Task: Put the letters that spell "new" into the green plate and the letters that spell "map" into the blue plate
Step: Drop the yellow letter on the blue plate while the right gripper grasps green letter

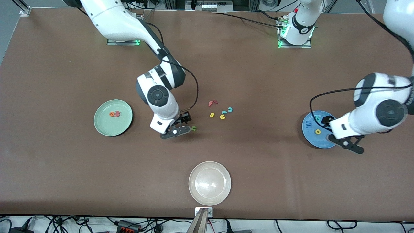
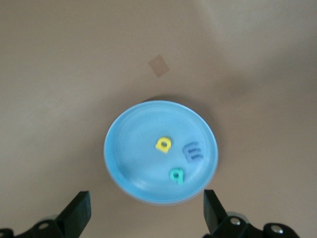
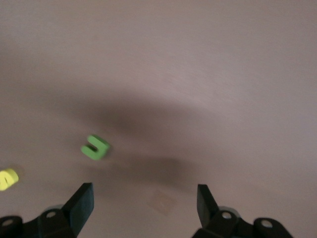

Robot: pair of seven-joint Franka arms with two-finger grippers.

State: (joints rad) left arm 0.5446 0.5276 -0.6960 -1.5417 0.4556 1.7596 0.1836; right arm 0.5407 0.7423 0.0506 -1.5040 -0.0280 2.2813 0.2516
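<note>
The left claw [image 2: 143, 213] hangs over the blue plate [image 1: 312, 139], its 2 dark fingers spread wide and empty; in that smooth round plate lie the blue "m" [image 2: 193, 151], the yellow "a" [image 2: 163, 144] and the teal "p" [image 2: 177, 175], all small chunky letters, near the bench's edge at the left arm's end. The right claw [image 3: 143, 203] is also open and holds nothing, low over the matte brown bench [image 1: 64, 168] just beside the green "n" [image 1: 193, 128], which lies on the bare cloth. Toward the right arm's end sits the pale green plate [image 1: 103, 126] with the orange "e" [image 1: 112, 114] and the pink "w" [image 1: 117, 113] touching in it. Mid-bench is a loose cluster: a red "f" [image 1: 212, 103], a yellow "s" [image 1: 212, 115], a yellow "u" [image 1: 222, 117] and a teal "c" [image 1: 230, 109]. A glossy cream plate [image 1: 210, 183] rests by the edge nearest the front camera.
</note>
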